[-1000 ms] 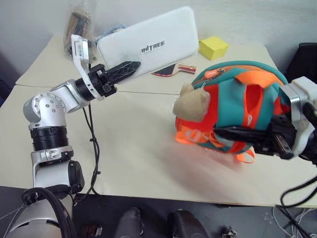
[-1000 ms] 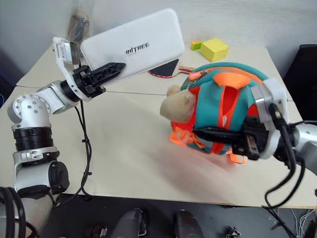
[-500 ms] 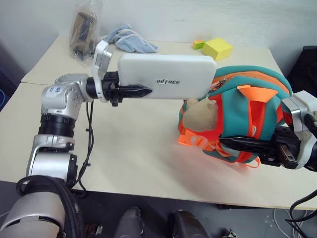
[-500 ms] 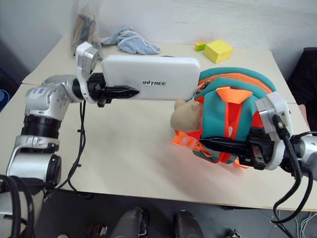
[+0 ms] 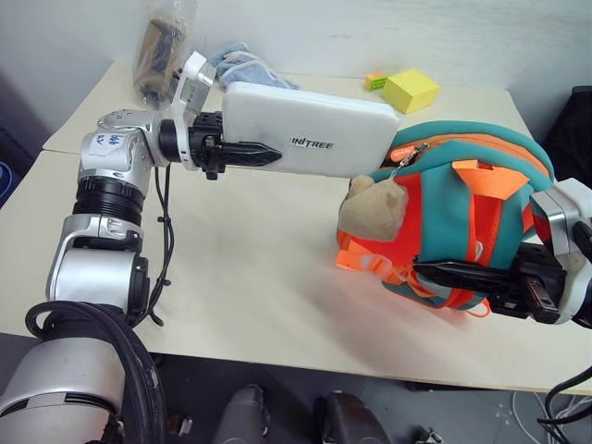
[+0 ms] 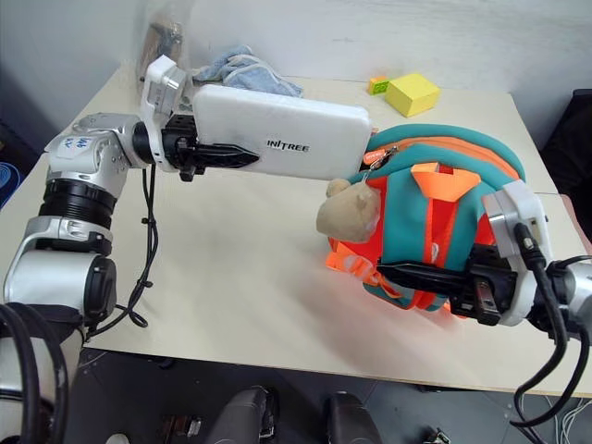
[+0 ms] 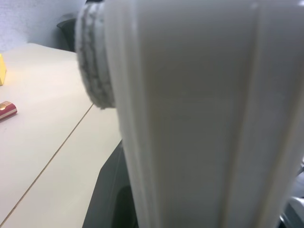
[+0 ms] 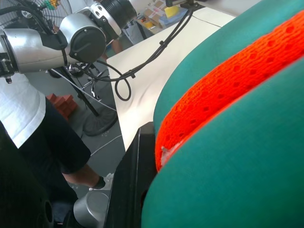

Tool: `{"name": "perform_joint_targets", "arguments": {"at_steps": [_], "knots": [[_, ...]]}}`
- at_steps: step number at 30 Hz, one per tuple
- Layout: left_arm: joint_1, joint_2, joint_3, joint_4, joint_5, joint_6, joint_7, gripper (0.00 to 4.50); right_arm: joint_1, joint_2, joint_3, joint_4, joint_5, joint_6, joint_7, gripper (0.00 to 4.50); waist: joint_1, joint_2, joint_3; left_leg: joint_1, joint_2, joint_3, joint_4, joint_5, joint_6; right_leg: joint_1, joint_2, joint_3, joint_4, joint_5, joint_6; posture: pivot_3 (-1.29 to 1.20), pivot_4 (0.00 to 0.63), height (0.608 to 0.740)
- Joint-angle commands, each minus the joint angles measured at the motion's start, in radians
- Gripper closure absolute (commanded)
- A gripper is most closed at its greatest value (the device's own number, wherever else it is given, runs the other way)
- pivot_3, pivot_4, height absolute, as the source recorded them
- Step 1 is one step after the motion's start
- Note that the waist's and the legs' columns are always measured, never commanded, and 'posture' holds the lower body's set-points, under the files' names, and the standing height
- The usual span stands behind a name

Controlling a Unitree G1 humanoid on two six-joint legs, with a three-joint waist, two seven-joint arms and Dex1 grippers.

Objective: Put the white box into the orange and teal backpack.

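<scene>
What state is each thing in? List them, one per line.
White box: held off the table by the left hand, far end at the backpack's zipper.
Backpack: on the table, gripped low by the right hand.
Yellow block: resting on the table.
Blue cloth: crumpled.

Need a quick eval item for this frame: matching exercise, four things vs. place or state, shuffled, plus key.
Things:
1. white box
2. orange and teal backpack
3. yellow block
4. blue cloth

Places or states:
A. at the table's far edge, right of centre
B. held in the air by the left gripper
C. gripped by the right gripper
D. behind the box, on the table

Pairs: 1-B, 2-C, 3-A, 4-D
</scene>
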Motion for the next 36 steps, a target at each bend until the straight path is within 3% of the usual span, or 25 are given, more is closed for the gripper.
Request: {"name": "perform_joint_targets", "arguments": {"at_steps": [1,12,20,23,27,33,36], "knots": [[0.005,-0.03,-0.024,-0.045,0.02,-0.045,-0.089,3.11,-0.027,-0.02,-0.037,-0.02,0.055,-0.029,-0.011,4.46,0.001,0.0,0.0,0.0,0.0,0.0,0.0,0.0,0.0,0.0,0.0,0.0,0.0,0.0,0.0,0.0,0.15,0.74],[-0.019,-0.217,-0.141,-0.02,0.129,-0.295,-0.098,3.11,-0.126,-0.009,0.088,-0.004,0.001,-0.053,-0.008,4.46,0.003,0.0,0.0,-0.001,-0.001,-0.001,0.001,-0.001,0.001,0.001,-0.001,-0.001,0.0,0.0,0.0,0.0,0.15,0.74],[-0.062,-0.463,-0.142,0.059,0.174,-0.321,0.057,3.11,-0.232,0.055,0.232,0.003,-0.072,-0.08,-0.04,4.46,0.002,0.0,0.0,-0.001,-0.001,-0.001,0.001,-0.001,0.001,0.0,0.0,-0.001,0.0,0.0,0.0,0.0,0.15,0.74],[-0.041,-0.511,-0.153,0.052,0.212,-0.316,0.123,3.11,-0.252,0.079,0.258,0.007,-0.085,-0.082,-0.076,4.46,0.002,0.0,0.0,-0.001,-0.001,-0.001,0.001,-0.001,0.001,0.0,0.0,-0.001,0.001,0.0,0.0,0.0,0.15,0.74],[-0.018,-0.462,-0.132,0.025,0.209,-0.282,0.095,1.88,-0.219,0.087,0.253,-0.006,-0.091,-0.082,-0.096,4.5,-0.004,0.0,0.0,-0.001,-0.001,-0.001,0.001,-0.001,0.001,-0.001,0.0,0.0,0.002,0.0,0.0,0.0,0.15,0.74],[0.031,-0.295,-0.069,-0.074,0.154,-0.197,0.005,0.1,-0.132,0.097,0.227,-0.056,-0.07,-0.094,-0.115,4.5,-0.023,0.0,0.0,0.0,0.0,-0.002,0.001,0.0,0.0,-0.001,0.001,0.0,0.004,0.0,0.0,0.0,0.15,0.74],[0.047,-0.206,-0.034,-0.126,0.124,-0.162,-0.027,0.05,-0.106,0.101,0.223,-0.069,-0.07,-0.1,-0.125,4.5,-0.026,0.0,0.0,0.0,0.0,-0.002,0.001,0.0,-0.001,-0.001,0.001,0.001,0.004,0.0,0.0,0.0,0.15,0.74]]}}
